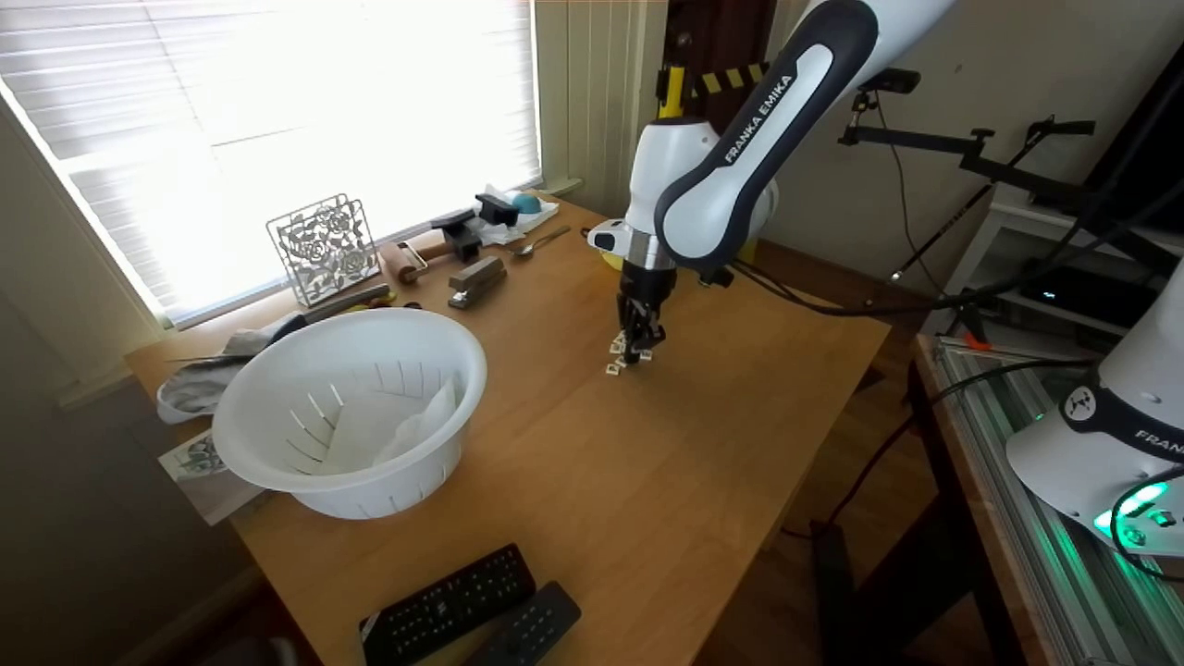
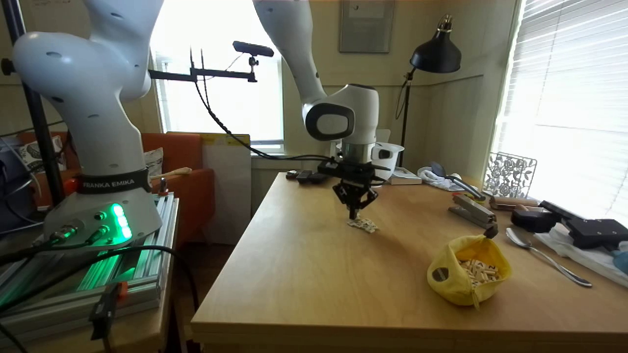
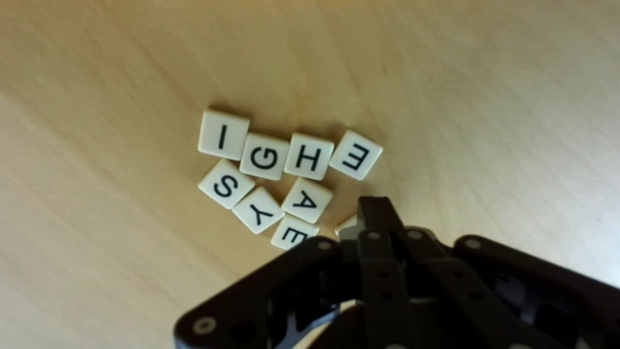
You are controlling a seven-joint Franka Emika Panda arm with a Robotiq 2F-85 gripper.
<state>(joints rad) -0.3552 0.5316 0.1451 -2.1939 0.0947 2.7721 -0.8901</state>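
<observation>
You have the gripper (image 2: 353, 214) low over the table (image 2: 294, 274), fingers (image 3: 375, 213) pressed together! The letter tiles (image 3: 304, 194) lie left of and beyond your fingertips in the wrist view, with one mostly hidden by them. Near right in an exterior view, a yellow pouch (image 2: 449, 289) holds more.

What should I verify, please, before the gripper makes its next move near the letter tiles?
1. Jaws of the gripper shut: ok, they appear together.
2. Letter tiles readable: ok for eight, lying face up on the table.
3. Partly hidden tile identified: cannot tell, the fingers block most of it.
4. Free space around the fingers: not ok, letter tiles lie close by.
5. No contact between fingers and tiles: cannot tell, the meeting point is hidden.
6. Yellow pouch open: ok, with more tiles inside.
</observation>
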